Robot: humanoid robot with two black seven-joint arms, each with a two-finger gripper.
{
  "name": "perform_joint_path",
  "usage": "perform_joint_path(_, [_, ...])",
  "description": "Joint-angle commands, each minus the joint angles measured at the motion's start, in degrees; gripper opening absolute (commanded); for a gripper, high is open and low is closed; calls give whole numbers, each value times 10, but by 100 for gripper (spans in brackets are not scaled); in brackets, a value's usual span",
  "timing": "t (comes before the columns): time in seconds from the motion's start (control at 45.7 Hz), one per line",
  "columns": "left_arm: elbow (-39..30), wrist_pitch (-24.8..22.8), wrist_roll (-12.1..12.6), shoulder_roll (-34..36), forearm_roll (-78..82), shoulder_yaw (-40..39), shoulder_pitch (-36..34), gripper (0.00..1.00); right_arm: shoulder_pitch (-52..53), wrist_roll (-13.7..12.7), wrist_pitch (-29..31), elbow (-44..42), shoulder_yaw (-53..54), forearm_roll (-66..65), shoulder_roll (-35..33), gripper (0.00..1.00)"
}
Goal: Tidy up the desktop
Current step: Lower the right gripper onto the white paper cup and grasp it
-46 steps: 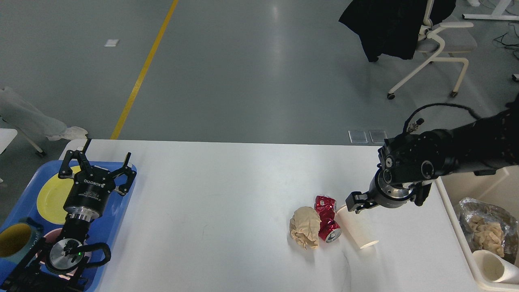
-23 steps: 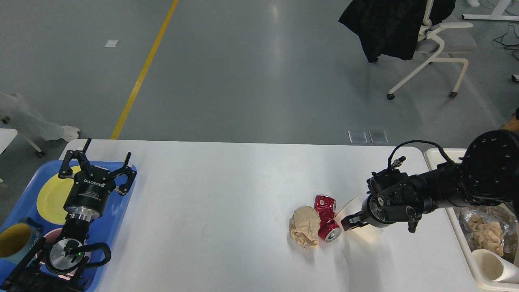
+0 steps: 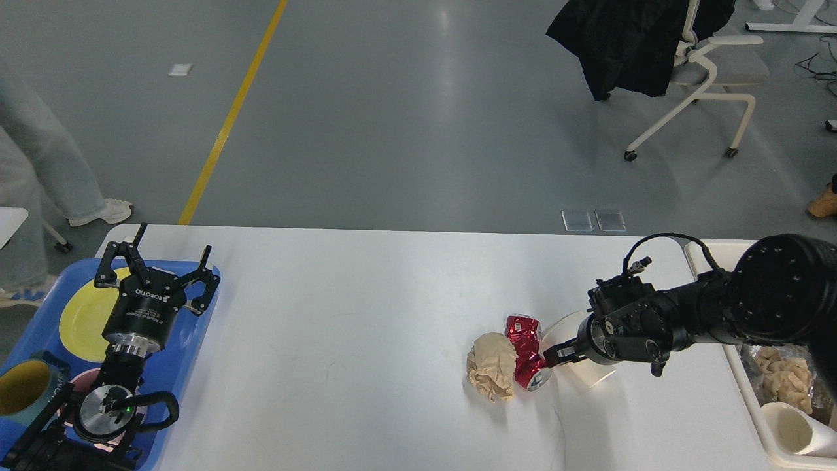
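Note:
The white desktop (image 3: 359, 327) carries a small cluster right of centre: a crumpled beige paper ball (image 3: 492, 373), a crushed red can (image 3: 525, 347) touching it, and a white paper cup (image 3: 596, 377) on its side just right of the can. My right gripper (image 3: 554, 356) is low over the cup, with its tip by the can's lower end. Its fingers are dark and overlap the cup, so their state is unclear. My left gripper (image 3: 157, 265) hangs open over the blue tray (image 3: 193, 340) at the left, holding nothing.
The tray holds a yellow plate (image 3: 82, 314) and a yellow-lined mug (image 3: 23, 389). A cream bin (image 3: 762, 425) at the right edge contains crumpled paper, a foil bag and a paper cup (image 3: 794, 428). A person's legs (image 3: 39, 163) stand beyond the left corner.
My right arm has dropped, bringing its gripper down onto the cup, which has shifted and turned. A person has stepped in at the left. The left arm stays still.

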Motion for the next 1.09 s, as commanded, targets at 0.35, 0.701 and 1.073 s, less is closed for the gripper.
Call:
perform_joint_path(0.35, [0, 0, 0, 0, 0, 0, 0, 96, -30, -1, -40, -17, 0, 4, 3, 93])
perform_joint_path(0.701, [0, 0, 0, 0, 0, 0, 0, 96, -28, -7, -41, -13, 5, 11, 1, 2])
perform_joint_path(1.073, [0, 0, 0, 0, 0, 0, 0, 96, -20, -30, -32, 2, 4, 83, -15, 0])
